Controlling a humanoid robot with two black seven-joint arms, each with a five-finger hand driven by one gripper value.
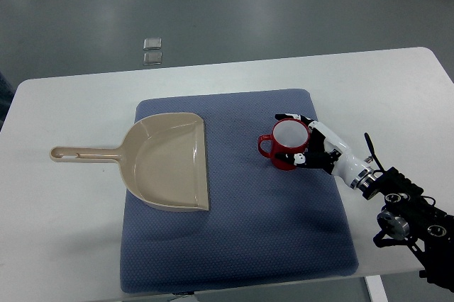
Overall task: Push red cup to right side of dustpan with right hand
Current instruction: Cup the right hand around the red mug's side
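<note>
Your right hand (318, 144) is on the red cup (287, 144), fingers curled around its right side, touching the rim and wall. Looks like a wrap rather than a flat push, but the far fingers are hard to see. Cup stands upright on the blue mat (234, 245), handle pointing left, right of the dustpan (169, 161) with open mat between them. Mat's right edge is near the wrist; white table (64, 245) beyond.
</note>
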